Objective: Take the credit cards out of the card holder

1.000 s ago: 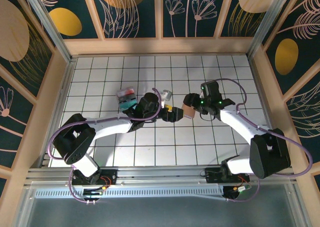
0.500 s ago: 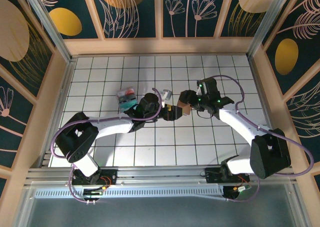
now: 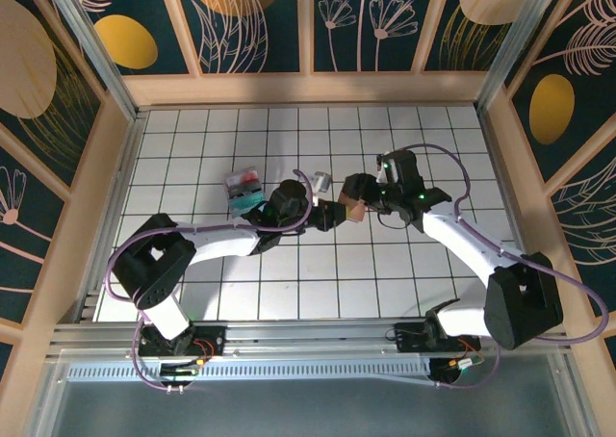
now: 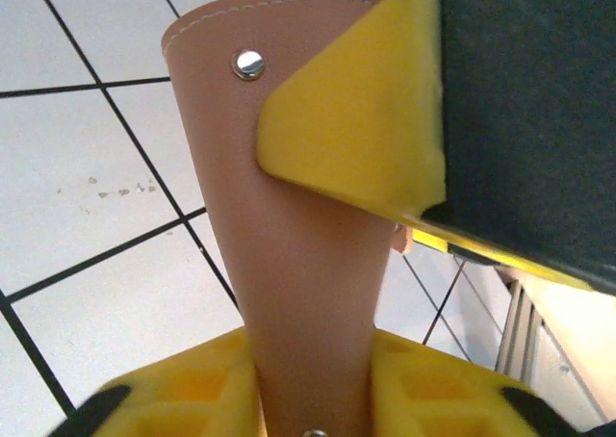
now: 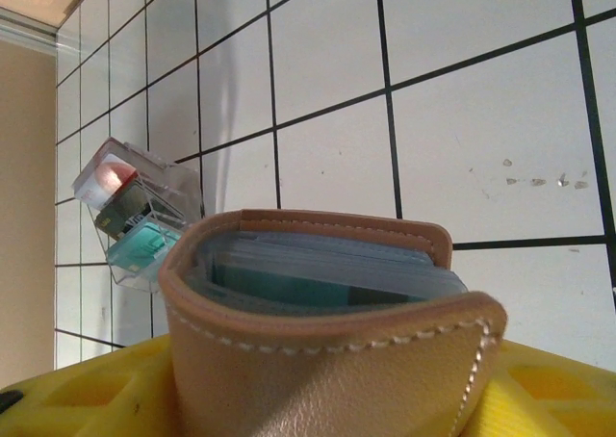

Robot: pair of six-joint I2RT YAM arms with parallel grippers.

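Right of the clear box (image 3: 243, 189) on the tabletop (image 3: 192, 139), the left fingers (image 4: 366, 119) pinch a tan flap of the card holder (image 3: 352, 210) — held up over the middle tiles — and the right fingers (image 5: 549, 389) grip its folded body.

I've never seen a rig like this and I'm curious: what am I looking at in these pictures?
A left arm and a right arm are bolted at a white tiled table. One picture looks down from above; the other two come from a camera on each wrist. The left end effector and the right end effector, yellow-padded pincers, both grip a tan card holder between them. The right wrist view looks into its blue-grey sleeves. A clear box with red and teal contents lies nearby.
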